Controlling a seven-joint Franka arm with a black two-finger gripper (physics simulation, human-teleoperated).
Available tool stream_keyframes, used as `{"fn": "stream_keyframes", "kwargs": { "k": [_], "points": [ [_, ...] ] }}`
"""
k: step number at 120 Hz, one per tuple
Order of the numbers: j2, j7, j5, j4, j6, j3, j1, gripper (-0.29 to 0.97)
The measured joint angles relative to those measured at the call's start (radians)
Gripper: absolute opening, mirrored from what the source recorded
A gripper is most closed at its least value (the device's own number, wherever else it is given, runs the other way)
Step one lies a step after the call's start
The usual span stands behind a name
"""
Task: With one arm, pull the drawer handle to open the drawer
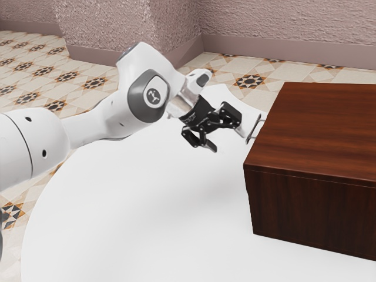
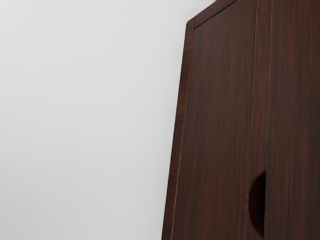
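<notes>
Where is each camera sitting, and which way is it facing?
Exterior view: beside the arm, raised, looking down across the white table at the wooden drawer cabinet; the white arm and black gripper show, open, short of the handle.
Wrist view: on the hand, facing the cabinet closely; a dark rounded shape there may be the hand's, I cannot tell.
Shared: the cabinet and the white table.

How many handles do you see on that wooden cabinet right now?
1. A thin metal handle sticks out near the top of the cabinet face on the exterior view's left. Faces turned away from the camera may carry more.
</notes>
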Motion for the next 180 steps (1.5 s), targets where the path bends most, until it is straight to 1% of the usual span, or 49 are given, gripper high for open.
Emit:
{"fn": "stream_keyframes", "kwargs": {
  "k": [22,38,48,103,141,157,168,180],
  "points": [
    [-0.008,0.006,0.000,0.018,0.005,-0.009,-0.011,0.68],
    [-0.003,0.010,0.052,0.029,0.014,-0.006,-0.030,0.68],
    [0.002,0.012,0.074,0.035,0.021,-0.004,-0.043,0.68],
    [0.017,0.019,0.119,0.039,0.041,0.014,-0.048,0.68],
    [0.012,0.023,0.145,0.039,0.033,0.013,-0.024,0.68],
    [0.013,0.025,0.153,0.039,0.026,0.003,0.012,0.68],
    [0.014,0.026,0.164,0.039,0.023,-0.048,0.068,0.68],
    [0.014,0.027,0.176,0.037,0.020,-0.072,0.100,0.68]
  ]
}}
